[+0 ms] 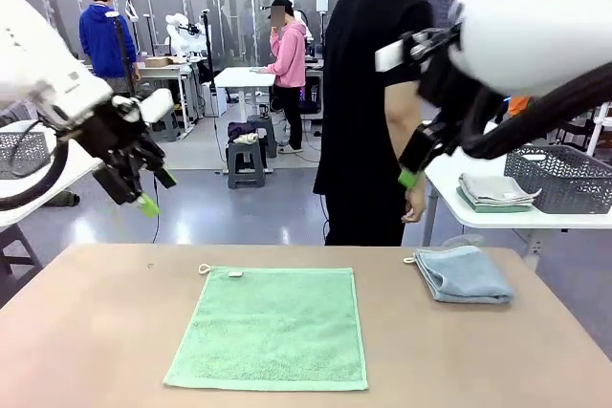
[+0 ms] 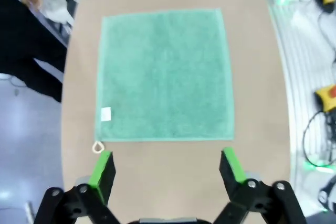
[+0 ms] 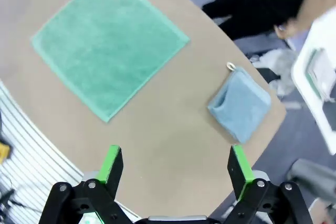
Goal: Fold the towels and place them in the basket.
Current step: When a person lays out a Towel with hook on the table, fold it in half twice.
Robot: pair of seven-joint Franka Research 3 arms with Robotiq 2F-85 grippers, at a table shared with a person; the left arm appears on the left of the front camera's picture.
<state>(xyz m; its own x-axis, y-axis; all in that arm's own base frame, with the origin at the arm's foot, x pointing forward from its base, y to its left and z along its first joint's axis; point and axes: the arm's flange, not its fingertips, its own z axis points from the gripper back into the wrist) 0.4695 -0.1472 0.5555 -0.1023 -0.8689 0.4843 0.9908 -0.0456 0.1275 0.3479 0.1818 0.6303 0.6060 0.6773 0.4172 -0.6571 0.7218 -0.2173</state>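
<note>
Our right gripper [image 3: 173,163] rises from the bottom edge of its wrist view, jaws spread wide and holding nothing. In the front view most of it is lost against the person in black [image 1: 363,93] at upper middle, and we can pick out only one green pad [image 1: 409,179]. The left gripper [image 2: 167,162] is likewise wide open and empty, raised above the tan table [image 1: 96,332].

The green towel [image 1: 271,327] lies flat and unfolded at lower centre of the front view, its near edge almost at the bottom of the frame. The folded grey-blue towel [image 1: 464,274] sits apart from it at centre right, near the table's far edge. In the left wrist view only a sliver of it shows, cut off at the top.

The dark-grey mesh basket [image 1: 559,179] stands at the right on a white side table [image 1: 535,219], cropped by the frame's edge and partly behind the right arm. A stack of folded cloths [image 1: 495,191] lies just beside it; we cannot tell how many. The person's hand [image 1: 414,200] hangs near that table's corner.
</note>
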